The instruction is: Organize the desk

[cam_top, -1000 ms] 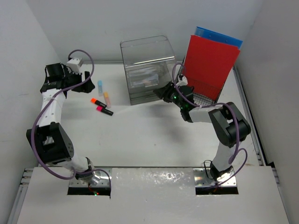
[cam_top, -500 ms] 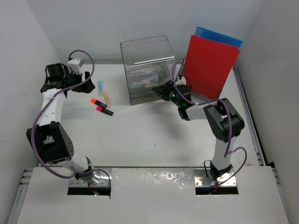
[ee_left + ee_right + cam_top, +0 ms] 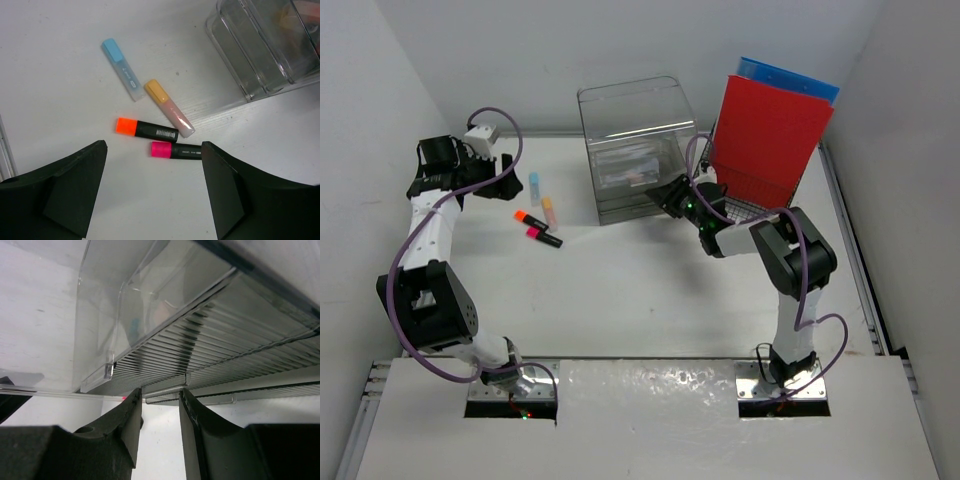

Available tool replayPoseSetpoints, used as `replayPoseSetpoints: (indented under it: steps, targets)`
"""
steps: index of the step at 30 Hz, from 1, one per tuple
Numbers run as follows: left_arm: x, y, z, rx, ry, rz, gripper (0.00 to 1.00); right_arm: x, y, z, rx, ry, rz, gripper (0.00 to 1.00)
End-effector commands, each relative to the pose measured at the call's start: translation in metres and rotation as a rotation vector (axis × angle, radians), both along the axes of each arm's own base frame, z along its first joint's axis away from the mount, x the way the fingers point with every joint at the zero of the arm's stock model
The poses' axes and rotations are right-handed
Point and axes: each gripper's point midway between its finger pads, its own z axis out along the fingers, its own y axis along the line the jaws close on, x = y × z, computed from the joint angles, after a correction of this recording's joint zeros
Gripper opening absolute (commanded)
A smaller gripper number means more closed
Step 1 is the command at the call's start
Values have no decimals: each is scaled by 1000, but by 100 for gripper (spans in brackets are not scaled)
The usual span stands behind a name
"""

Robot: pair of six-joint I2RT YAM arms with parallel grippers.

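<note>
While L claw (image 3: 153, 150) hangs apart over desk (image 3: 620, 290), R claw (image 3: 159, 397) grip unclear.

We can read no word or number anywhere. In the left wrist view we see a white barcode-like label on the black barrel of the orange-capped marker (image 3: 146, 129). A short line of white print runs along the pink-capped marker (image 3: 176, 150). The blue-capped highlighter (image 3: 120, 69) and yellow-capped highlighter (image 3: 169, 107) carry small white marks. All of it is too small to make out.

Left pincer (image 3: 153, 150) gapes wide; right pincer (image 3: 160, 394) jaws nearly together.
</note>
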Motion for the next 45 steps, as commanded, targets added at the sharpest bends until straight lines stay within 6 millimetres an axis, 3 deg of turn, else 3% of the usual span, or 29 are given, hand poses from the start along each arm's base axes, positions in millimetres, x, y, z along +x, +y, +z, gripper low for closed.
replayPoseSetpoints:
  steps: [1,4,8,21,25,29,36,41,45]
  targets:
    - [3,-1,10,19,-42,-14,74,14,7,23,47,-67,-8,34]
    - [3,-1,12,21,-44,-13,74,14,5,17,52,-57,-27,30]
    - [3,-1,11,20,-42,-15,74,18,3,25,56,-104,-40,26]
    - [3,-1,11,24,-44,-15,74,24,1,29,204,-98,-89,24]
    - [3,-1,11,25,-43,-15,74,23,-1,29,202,-103,-99,17]
    - [3,-1,10,23,-41,-13,74,19,-5,25,203,-87,-113,0]
    - [3,-1,10,25,-41,-17,74,10,-7,19,213,-59,-109,0]
    - [4,0,8,26,-37,-13,74,-8,-11,15,211,-38,-105,0]
    - [4,0,9,23,-39,-12,74,-11,-13,24,218,-68,-105,0]
